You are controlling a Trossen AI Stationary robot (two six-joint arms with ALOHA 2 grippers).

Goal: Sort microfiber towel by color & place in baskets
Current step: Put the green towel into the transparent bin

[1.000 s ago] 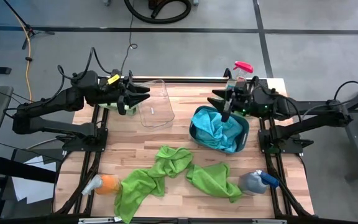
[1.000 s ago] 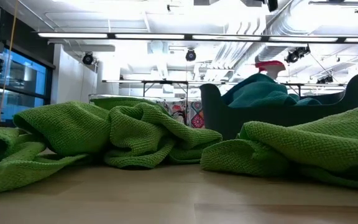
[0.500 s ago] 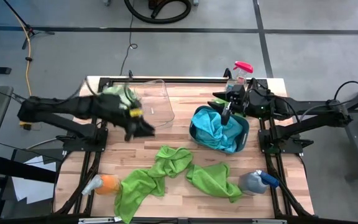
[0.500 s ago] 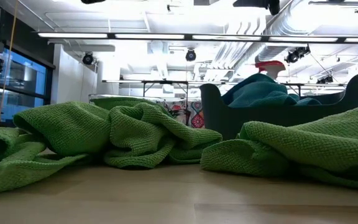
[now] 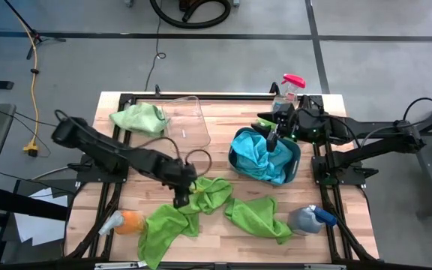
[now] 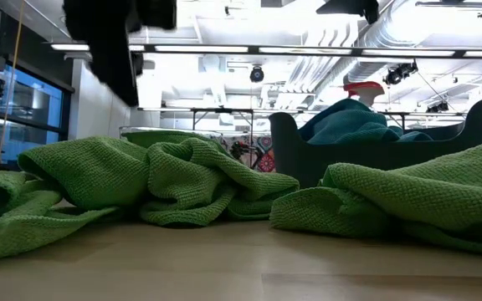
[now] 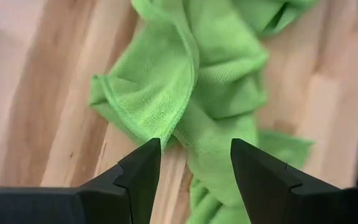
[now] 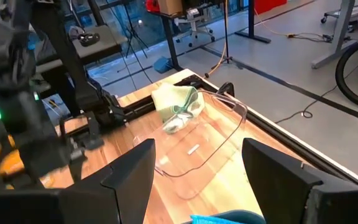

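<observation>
So the clear tub (image 5: 187, 122) sits at the back left of the table, standing flat, with one green towel (image 5: 138, 118) bunched at its outer edge. The dark teal tub (image 5: 265, 155) is over to the right with blue towels (image 5: 259, 152) heaped inside. Two more green towels, a long one (image 5: 178, 214) and a smaller one (image 5: 258, 216), lie crumpled along the front, touching.
</observation>
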